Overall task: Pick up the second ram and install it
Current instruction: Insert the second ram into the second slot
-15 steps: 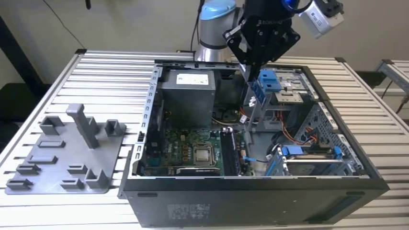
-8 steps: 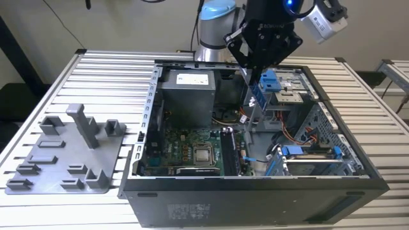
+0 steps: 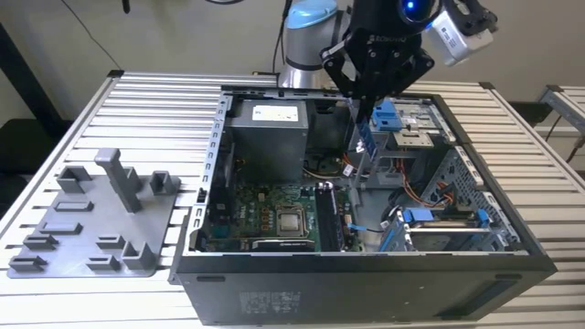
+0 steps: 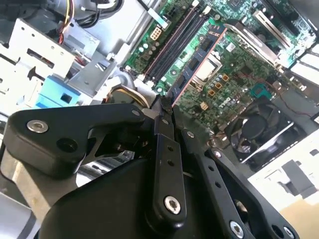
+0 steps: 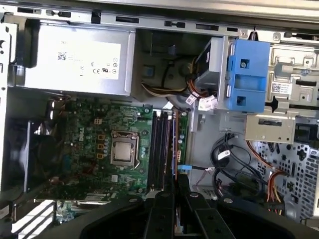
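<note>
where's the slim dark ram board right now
In the exterior view the slim dark memory board is held upright in the black gripper over the open computer case, above the long black sockets of the green motherboard.

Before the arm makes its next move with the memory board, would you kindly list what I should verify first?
1. Grip: the gripper is shut on the second ram. State: ok.
2. Clearance: in the exterior view the ram hangs above the green motherboard, not yet seated. State: ok.
3. Alignment: in the first wrist view the ram's edge runs parallel to the long black sockets. State: ok.
4. Free socket: which one is empty? State: cannot tell.
5. Socket latches open? State: cannot tell.
6. Cables: they lie beside the sockets, not across them. State: ok.
</note>
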### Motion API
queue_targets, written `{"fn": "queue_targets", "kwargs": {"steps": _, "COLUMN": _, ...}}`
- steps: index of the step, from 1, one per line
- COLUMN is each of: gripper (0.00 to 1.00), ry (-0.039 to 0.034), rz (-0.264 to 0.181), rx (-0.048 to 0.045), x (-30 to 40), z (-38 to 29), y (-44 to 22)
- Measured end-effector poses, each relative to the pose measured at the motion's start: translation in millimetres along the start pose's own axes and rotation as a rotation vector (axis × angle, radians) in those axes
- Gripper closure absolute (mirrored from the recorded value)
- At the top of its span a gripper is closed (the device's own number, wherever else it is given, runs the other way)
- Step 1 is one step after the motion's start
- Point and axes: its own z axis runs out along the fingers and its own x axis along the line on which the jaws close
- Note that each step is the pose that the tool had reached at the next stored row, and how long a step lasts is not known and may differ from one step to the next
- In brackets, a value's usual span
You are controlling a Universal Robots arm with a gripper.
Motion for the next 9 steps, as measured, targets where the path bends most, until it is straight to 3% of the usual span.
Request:
{"fn": "queue_targets", "kwargs": {"steps": 5, "gripper": 0.86, "ry": -0.0005, "rz": 0.075, "rx": 0.0016, "x": 0.1, "z": 1.9, "y": -0.1}}
{"fn": "queue_targets", "kwargs": {"steps": 7, "gripper": 0.86, "ry": 0.005, "rz": 0.098, "rx": 0.002, "x": 0.1, "z": 2.4, "y": -0.1}}
{"fn": "queue_targets", "kwargs": {"steps": 9, "gripper": 0.86, "ry": 0.0169, "rz": 0.105, "rx": 0.0023, "x": 0.1, "z": 2.8, "y": -0.1}}
